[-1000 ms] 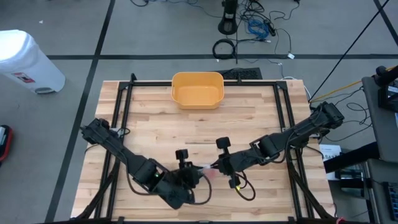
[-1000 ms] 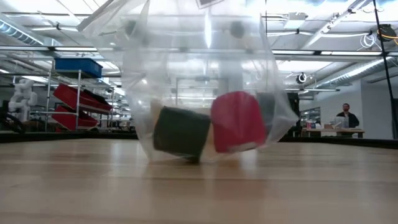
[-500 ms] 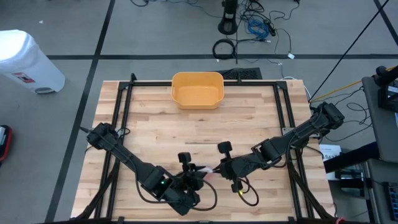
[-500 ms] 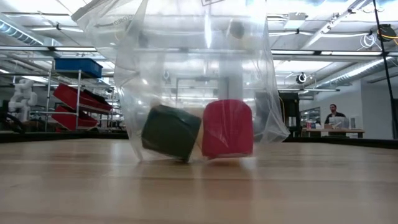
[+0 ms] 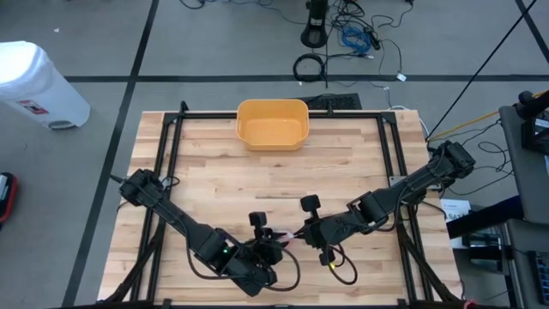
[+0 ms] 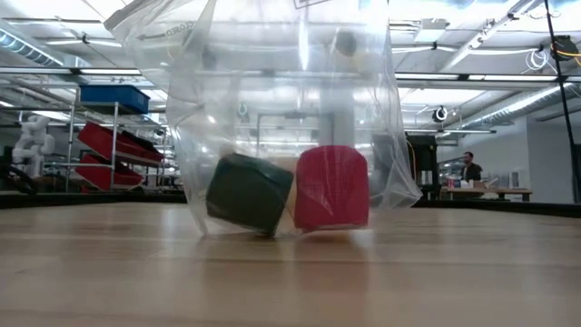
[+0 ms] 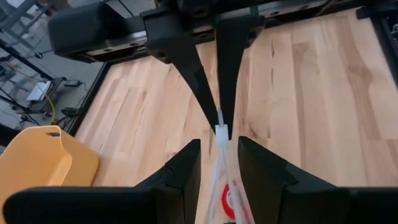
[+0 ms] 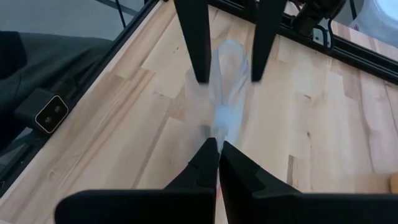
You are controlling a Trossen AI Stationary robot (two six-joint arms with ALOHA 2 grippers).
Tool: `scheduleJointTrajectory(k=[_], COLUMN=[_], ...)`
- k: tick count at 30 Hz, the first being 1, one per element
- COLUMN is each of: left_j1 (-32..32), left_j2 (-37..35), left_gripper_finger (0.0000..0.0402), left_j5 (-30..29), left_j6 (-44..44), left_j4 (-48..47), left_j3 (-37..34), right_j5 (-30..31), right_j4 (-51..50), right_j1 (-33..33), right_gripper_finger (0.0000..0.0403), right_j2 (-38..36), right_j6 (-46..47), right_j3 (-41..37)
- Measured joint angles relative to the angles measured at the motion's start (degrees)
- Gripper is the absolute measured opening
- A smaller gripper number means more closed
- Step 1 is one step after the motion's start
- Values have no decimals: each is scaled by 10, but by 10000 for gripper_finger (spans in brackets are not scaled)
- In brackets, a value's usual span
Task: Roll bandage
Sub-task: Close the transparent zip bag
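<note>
A clear plastic bag (image 6: 290,118) stands near the table's front edge, its bottom on the wood. Inside it, a dark green bandage roll (image 6: 247,191) leans on one corner and a red roll (image 6: 331,186) stands upright. My right gripper (image 8: 216,143) comes in from the right and is shut on the bag's top. My left gripper (image 7: 219,142) comes from the left. It is open, with one finger on either side of the bag's upper part (image 8: 229,62). In the high view the two grippers (image 5: 287,238) meet tip to tip. My right gripper pinches the bag's top edge (image 7: 221,132) between its two fingers, at their free ends. The fingers slant down from the table's right side. The bag hangs below them, its bottom and the two rolls on the table. My left gripper: whether its fingers touch the bag, I cannot tell.
A yellow tub (image 5: 272,123) sits at the table's far middle. Black frame rails (image 5: 167,172) run along the table's left and right sides. The wood between the tub and the grippers is bare. A person (image 6: 470,168) is far off in the room.
The bag has come down. A second ago the rolls sat tilted with the red one off the wood; now the red roll stands upright on the table and the green one rests on a corner. My left gripper has sunk a little. It has still moved slightly in the last half second.
</note>
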Motion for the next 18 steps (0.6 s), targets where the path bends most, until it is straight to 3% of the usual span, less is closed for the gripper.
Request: scheduleJointTrajectory(k=[18], left_j1=[18], left_j2=[19], left_gripper_finger=[99], left_j5=[14], left_j6=[19], left_j4=[19], left_j3=[0], right_j5=[0], right_j4=[0], right_j1=[0], right_gripper_finger=[0], right_j2=[0], right_j6=[-2], right_j3=[0])
